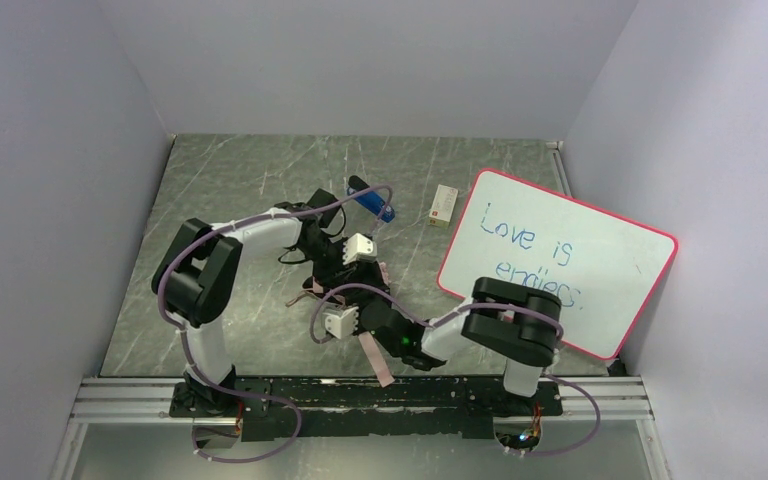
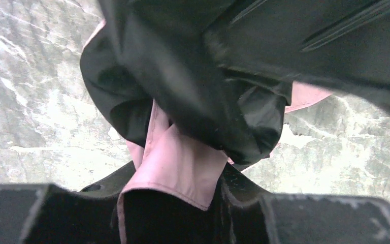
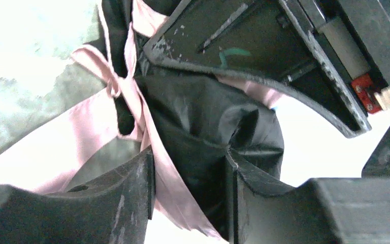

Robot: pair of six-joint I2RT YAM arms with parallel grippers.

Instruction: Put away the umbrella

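Note:
The umbrella (image 1: 332, 283) lies bunched at the table's middle, black fabric with pale pink edges, between both grippers. A pink strap (image 1: 373, 358) trails from it toward the near edge. My left gripper (image 1: 346, 268) comes at it from the far side; in its wrist view the left gripper (image 2: 175, 184) is shut on a pink-and-black fold of the umbrella (image 2: 183, 86). My right gripper (image 1: 352, 303) reaches in from the near right. In its own view the right gripper (image 3: 190, 168) is open around black umbrella (image 3: 208, 122) fabric and a pink ribbon (image 3: 56, 147).
A blue-and-black stapler (image 1: 372, 200) and a small white box (image 1: 444, 206) lie at the back. A pink-framed whiteboard (image 1: 560, 262) leans against the right wall. The left gripper's black body (image 3: 264, 46) crowds the right wrist view. Grey walls close in three sides.

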